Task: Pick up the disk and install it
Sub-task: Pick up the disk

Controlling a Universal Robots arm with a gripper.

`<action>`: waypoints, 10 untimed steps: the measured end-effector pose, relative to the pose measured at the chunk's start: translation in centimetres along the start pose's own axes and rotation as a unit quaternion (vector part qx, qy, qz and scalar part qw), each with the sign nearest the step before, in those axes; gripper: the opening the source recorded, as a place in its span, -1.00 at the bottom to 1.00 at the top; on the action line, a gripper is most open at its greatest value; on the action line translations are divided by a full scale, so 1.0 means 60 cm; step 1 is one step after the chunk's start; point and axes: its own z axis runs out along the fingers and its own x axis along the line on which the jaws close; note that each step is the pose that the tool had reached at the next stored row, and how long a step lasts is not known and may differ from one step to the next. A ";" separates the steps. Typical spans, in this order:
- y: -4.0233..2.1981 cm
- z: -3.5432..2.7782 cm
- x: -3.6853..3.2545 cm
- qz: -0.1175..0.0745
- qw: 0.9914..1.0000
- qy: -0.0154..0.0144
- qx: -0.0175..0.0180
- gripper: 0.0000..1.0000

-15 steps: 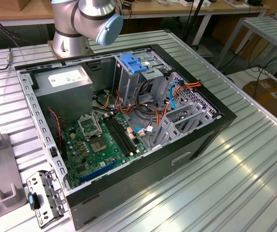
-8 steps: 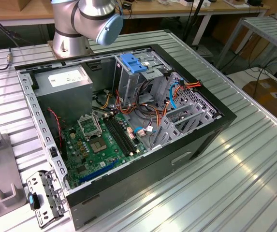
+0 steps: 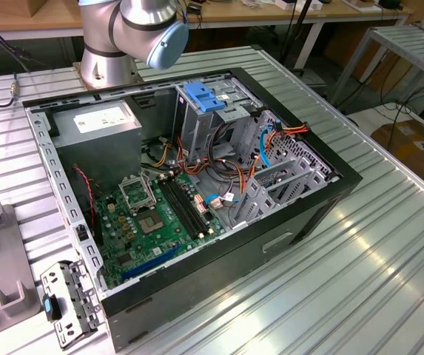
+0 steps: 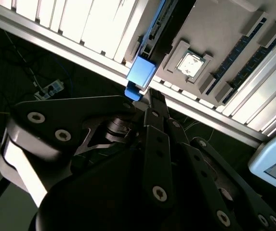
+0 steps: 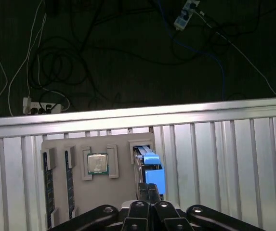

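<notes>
I have the gripper (image 5: 149, 187) over the grey holder tray (image 5: 123, 192) that lies on the ribbed aluminium worktop (image 5: 234, 159), close to the worktop's edge. In both wrist views its two dark fingers sit pressed side by side with no gap between their tips. The disk (image 5: 152, 169) stands on edge in a slot of that tray, with its bright blue carrier facing the camera and its dark body beside it. In the second wrist view the gripper (image 4: 146, 103) tips lie right at the near end of the disk (image 4: 140, 72), by a small blue tab. I cannot tell whether they touch it, and I see nothing caught between them. Next to the disk's slot the tray holds a processor (image 5: 98, 163) in a square pocket, and beyond that two memory sticks (image 5: 48, 183) in long slots. Past the worktop's edge, loose cables (image 5: 51, 62) lie on the dark floor. In the exterior view the open computer case (image 3: 219, 259) lies on its side on the worktop, its green motherboard (image 3: 152, 222) exposed. A wide blue latch (image 3: 203, 96) tops the metal cage inside it, and the robot arm (image 3: 130, 29) rises behind the case.
</notes>
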 end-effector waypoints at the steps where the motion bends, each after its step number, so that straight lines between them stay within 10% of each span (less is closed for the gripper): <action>1: 0.000 0.000 0.000 0.000 1.000 0.000 0.000 -0.79; 10: 0.000 0.000 0.000 -0.029 1.000 0.001 -0.001 -0.79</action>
